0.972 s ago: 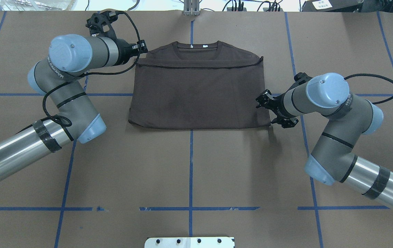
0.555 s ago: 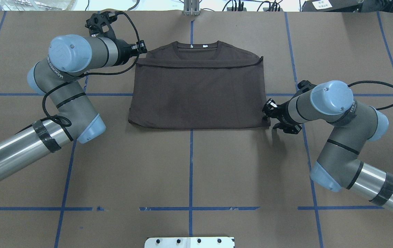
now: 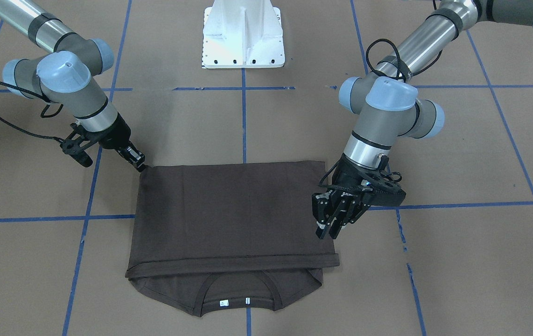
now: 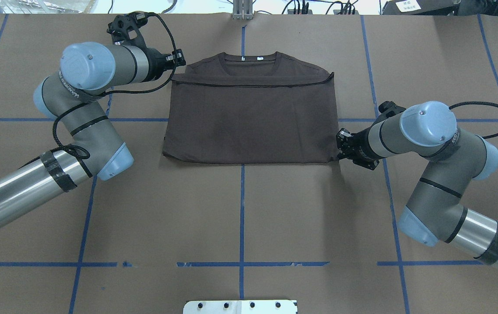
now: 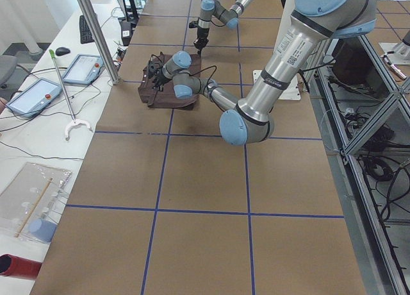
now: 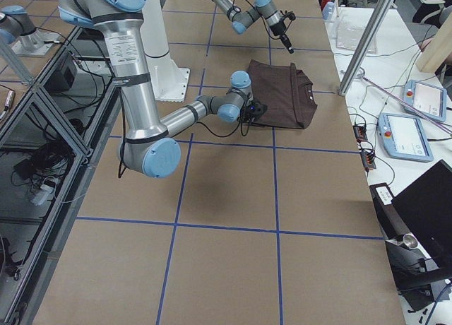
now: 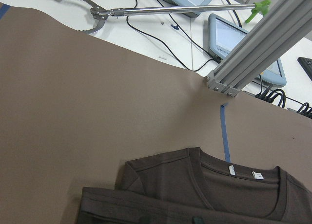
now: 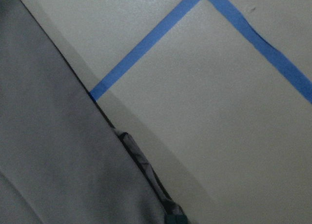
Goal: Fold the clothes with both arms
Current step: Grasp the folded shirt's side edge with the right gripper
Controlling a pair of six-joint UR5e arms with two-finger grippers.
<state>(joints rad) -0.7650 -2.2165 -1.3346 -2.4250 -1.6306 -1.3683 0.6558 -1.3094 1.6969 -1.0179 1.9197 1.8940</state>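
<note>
1. Your dark brown T-shirt (image 4: pixel 249 122) lies flat on the brown worktop (image 4: pixel 310 209), in the upper middle of the overhead view, across a crossing of blue tape lines (image 4: pixel 242 209)
2. It is folded in half. One layer is laid over the body, and its hemmed edge (image 4: pixel 253 85) runs side to side just below the collar (image 4: pixel 251 59). The collar is uncovered at the top of the shirt in that frame, with two small white neck labels (image 3: pixel 234 302) showing inside it
3. Your left end effector (image 3: pixel 326 233) sits right of centre in the front-facing view, over the shirt's right edge, pointing down and to the left. Its fingers are close together with nothing visible between them, and it looks clear of the cloth. In the overhead view it is by the shirt's upper left corner, beside the end of the hem
4. Your right end effector (image 3: pixel 141 167) is low at the shirt's upper left corner in the front-facing view, which is the lower right corner overhead. Its fingers are pressed together on that corner. The right wrist view shows a small pucker of cloth running into the fingertip
5. The left arm (image 4: pixel 87 74) and right arm (image 4: pixel 423 131) are both bent at the elbow, entering from the lower sides of the overhead frame
6. A white pedestal base (image 3: pixel 243 32) stands at the top centre of the front-facing view
</note>
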